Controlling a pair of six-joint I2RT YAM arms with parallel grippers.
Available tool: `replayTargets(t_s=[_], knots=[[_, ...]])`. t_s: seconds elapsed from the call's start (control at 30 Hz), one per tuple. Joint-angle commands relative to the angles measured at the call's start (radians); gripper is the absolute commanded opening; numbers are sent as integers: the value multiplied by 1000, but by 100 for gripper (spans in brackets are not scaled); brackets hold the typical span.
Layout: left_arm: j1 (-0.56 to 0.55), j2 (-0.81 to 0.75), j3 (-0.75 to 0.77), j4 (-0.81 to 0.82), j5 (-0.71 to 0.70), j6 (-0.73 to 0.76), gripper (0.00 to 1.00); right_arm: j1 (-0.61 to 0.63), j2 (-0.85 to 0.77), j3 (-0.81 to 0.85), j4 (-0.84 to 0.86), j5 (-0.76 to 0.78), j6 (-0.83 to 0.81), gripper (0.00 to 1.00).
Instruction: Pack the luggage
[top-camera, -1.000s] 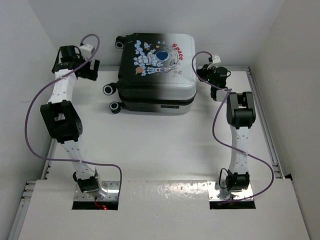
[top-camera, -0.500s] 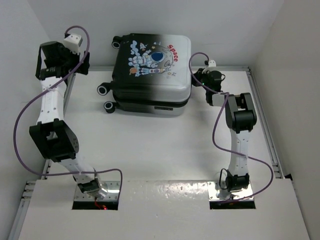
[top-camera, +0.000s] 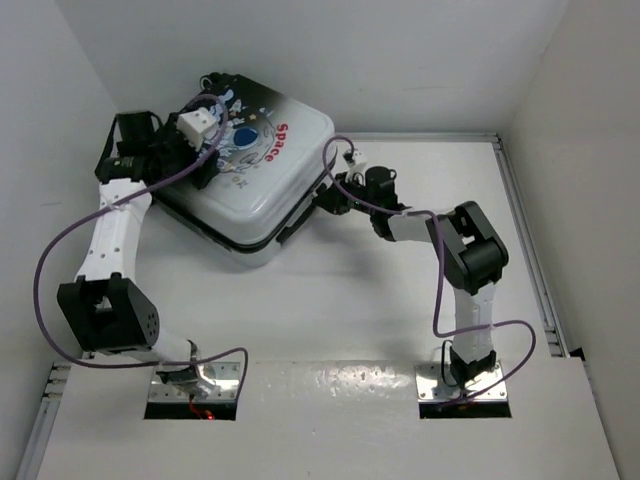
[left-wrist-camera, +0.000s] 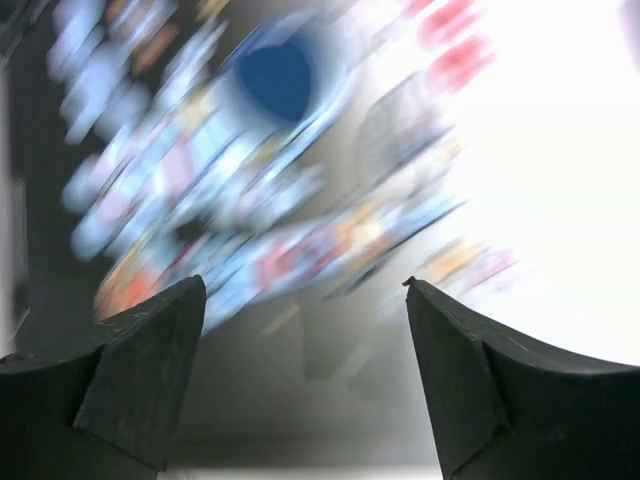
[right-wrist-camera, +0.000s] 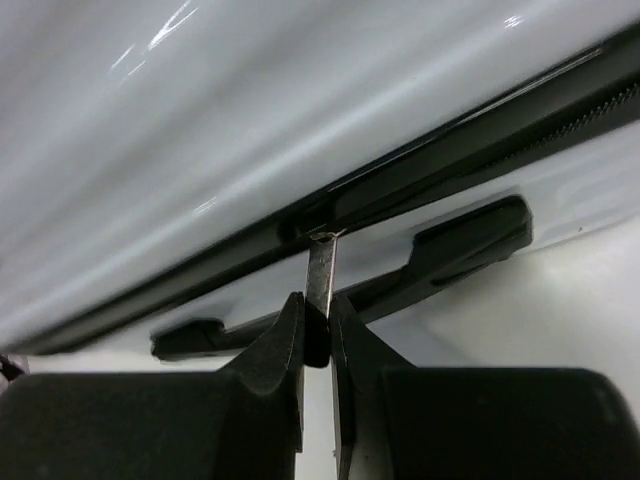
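The luggage (top-camera: 268, 192) lies closed and turned at an angle at the back left of the table, its astronaut and red "Space" print facing up. My left gripper (top-camera: 213, 158) hovers over the printed shell with its jaws open and nothing between them; in the left wrist view the print (left-wrist-camera: 280, 90) is blurred beyond the gripper (left-wrist-camera: 300, 285). My right gripper (top-camera: 327, 198) sits at the suitcase's right-hand edge. In the right wrist view the gripper (right-wrist-camera: 318, 312) is shut on the metal zipper pull (right-wrist-camera: 321, 268), which hangs from the black zipper line of the white shell (right-wrist-camera: 200, 120).
A black carry handle (right-wrist-camera: 450, 248) runs along the suitcase's side just past the zipper pull. White walls close in the table (top-camera: 330, 310) at the left, back and right. A metal rail (top-camera: 522, 225) lines the right edge.
The suitcase has turned and slid to the left. My left arm has swung in over its printed shell. My right gripper has moved left with the zipper pull.
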Motion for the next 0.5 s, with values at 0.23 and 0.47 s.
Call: replayTargets(t_s=[0.23,0.47], knots=[[-406,-44,76,-385,-67,65,77,-39,98,212,7,324,-427,0],[-601,-44,-130,-203,-226,-130,70,-25,41,15,235,450,-578,0]])
